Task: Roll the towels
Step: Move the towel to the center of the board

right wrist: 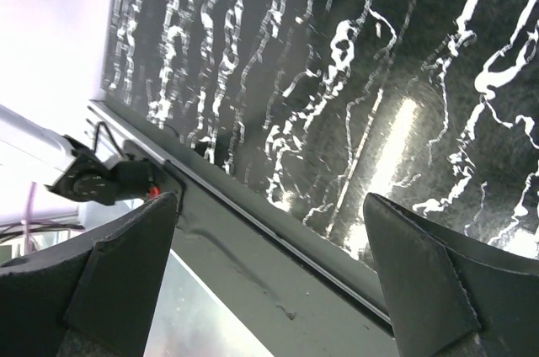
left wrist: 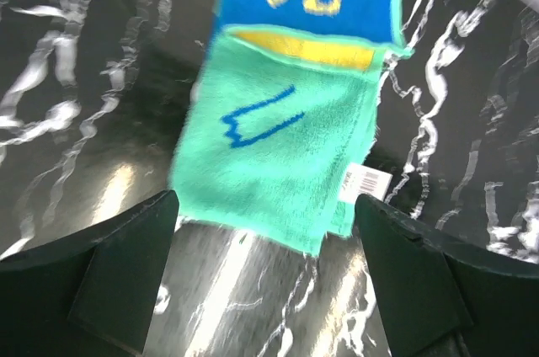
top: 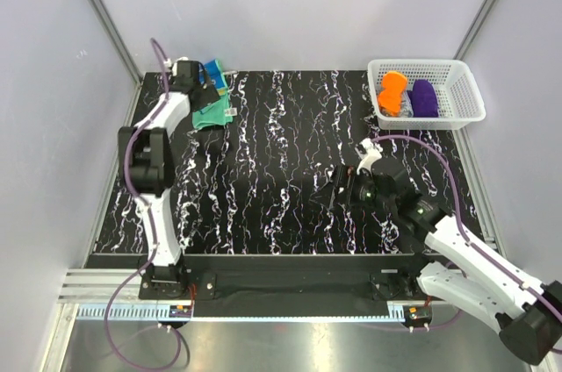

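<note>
1. The left gripper (left wrist: 265, 205) is hovering, jaws wide (nothing between them), over the teal towel (left wrist: 278, 163) lying at the table's (top: 290, 126) far-left corner.
2. The right gripper (right wrist: 269, 205) is gaping empty near the front edge.
3. The orange towel (top: 392, 91) is sitting in the basket (top: 471, 98).

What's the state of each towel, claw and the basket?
Teal towel: unrolled, lying on the table.
Orange towel: bundled up inside the basket.
Basket: upright, holding orange towel and purple item.
Left claw: open, empty, over the teal towel.
Right claw: open, empty, over the table.
</note>
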Controlling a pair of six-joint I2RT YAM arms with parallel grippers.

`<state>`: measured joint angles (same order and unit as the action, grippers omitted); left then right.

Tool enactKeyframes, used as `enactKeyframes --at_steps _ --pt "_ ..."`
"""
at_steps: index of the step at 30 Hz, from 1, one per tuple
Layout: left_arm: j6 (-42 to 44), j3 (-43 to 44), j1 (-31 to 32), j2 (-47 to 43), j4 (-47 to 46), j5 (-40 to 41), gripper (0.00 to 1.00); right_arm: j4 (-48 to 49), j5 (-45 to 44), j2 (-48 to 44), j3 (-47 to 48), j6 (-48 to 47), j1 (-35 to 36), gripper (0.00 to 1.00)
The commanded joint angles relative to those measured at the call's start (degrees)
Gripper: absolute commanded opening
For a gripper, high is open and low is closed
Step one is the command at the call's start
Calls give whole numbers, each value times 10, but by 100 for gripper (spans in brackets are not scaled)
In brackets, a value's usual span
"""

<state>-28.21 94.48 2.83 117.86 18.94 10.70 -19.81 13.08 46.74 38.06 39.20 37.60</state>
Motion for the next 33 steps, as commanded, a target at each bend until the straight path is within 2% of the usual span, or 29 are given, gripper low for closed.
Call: enactKeyframes --at_steps 1,3,10,13,14,16,18,20,23,28,33 --pt "36 113 6 81 91 -35 92 26 8 19 0 -14 5 100" --pt "25 151 5 111 128 -17 92 28 7 34 3 -23 5 100" --pt "3 128 -1 132 131 1 92 43 14 63 4 -27 5 100" --pt "10 147 -2 147 148 -1 84 47 17 70 1 -26 5 100" --pt "11 151 -2 148 148 -15 69 47 18 71 1 -26 5 100" --pt "12 158 -4 151 149 -25 56 46 17 70 1 -27 5 100" --pt "14 162 -3 154 148 -39 21 43 13 67 0 -27 5 100" --pt "17 165 -3 156 153 -52 1 36 11 63 -1 -26 5 100" --pt "12 145 -2 147 143 -76 0 29 4 50 -4 -22 5 100" --pt "-17 56 16 69 83 -122 0 12 -4 33 -7 -11 5 100" --pt "-90 -132 71 -68 -19 -172 0 -35 -51 24 12 -18 5 100"
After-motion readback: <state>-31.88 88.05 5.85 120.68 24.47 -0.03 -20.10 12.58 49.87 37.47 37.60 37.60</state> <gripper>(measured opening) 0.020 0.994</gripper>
